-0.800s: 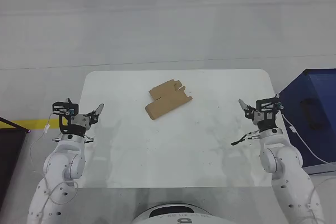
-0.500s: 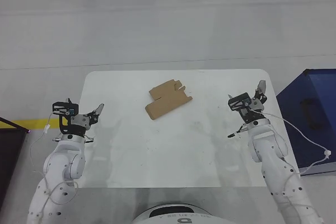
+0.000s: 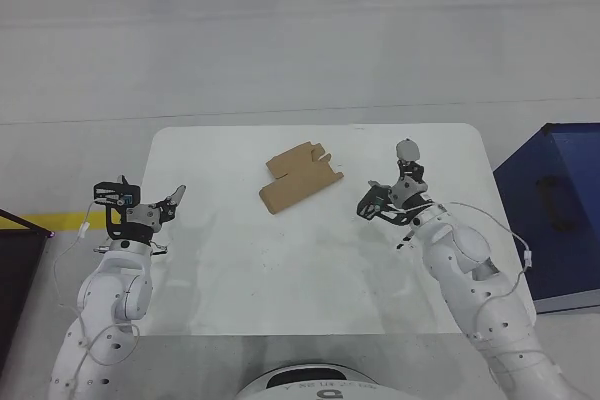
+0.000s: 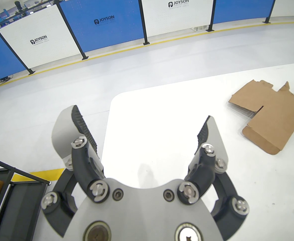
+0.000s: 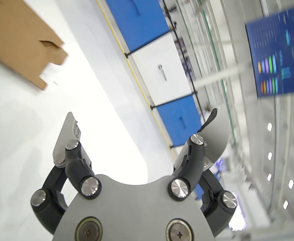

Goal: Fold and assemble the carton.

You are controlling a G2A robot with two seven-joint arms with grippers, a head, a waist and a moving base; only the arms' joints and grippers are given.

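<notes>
Fingers of the right gripper [image 5: 142,112] are spread wide and hold nothing. It is rolled onto its side above the worktop [image 3: 280,280], near the right-hand end of the carton [image 3: 300,178] but not touching it. The left gripper [image 4: 141,113] is just as wide open and empty. It hangs over the worktop's left edge, well apart from the carton and pointing level toward the far side, with the carton off to its right. The carton lies flat and unfolded on the far half of the worktop, about midway between the two sides. Its long axis runs diagonally from near-left to far-right, and the notched flap end points to the far right. A blue bin [image 3: 570,215] stands off the worktop's right side.
</notes>
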